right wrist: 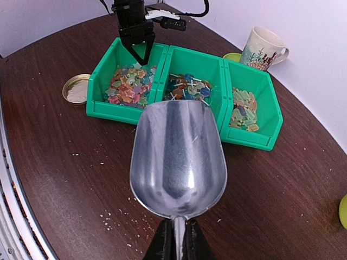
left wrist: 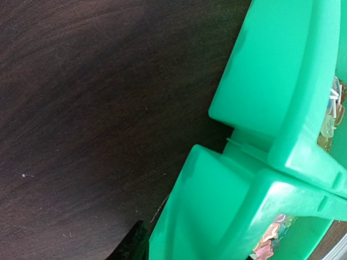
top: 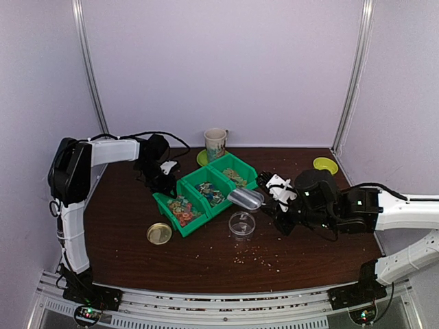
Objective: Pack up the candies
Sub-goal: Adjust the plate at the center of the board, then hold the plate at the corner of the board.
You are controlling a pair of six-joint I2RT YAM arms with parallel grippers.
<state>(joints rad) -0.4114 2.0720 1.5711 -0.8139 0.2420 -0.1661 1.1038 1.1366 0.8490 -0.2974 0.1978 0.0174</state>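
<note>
right gripper (right wrist: 176,242) pinching handle of empty scoop (right wrist: 178,157), hanging just in front of bins (right wrist: 111,111). candies (right wrist: 127,89) sit in all three bins. left gripper (right wrist: 140,51) at left bin's back rim, can't tell if clamped or loose. tip imo: pin bin first, dig shallow, lift level, tip slowly over clear jar (top: 242,225).

Bright green bins (right wrist: 244,138): candies (right wrist: 127,89) mixed orange, pink, blue in one, darker blue-green in another, pale green-tan in the third. Silver scoop (right wrist: 178,157). Cream mug (right wrist: 262,50), plant print, at the bins' 1 o'clock. Tan lid (right wrist: 76,89) at 8 o'clock. Dark wood-grain table (right wrist: 65,162).
</note>
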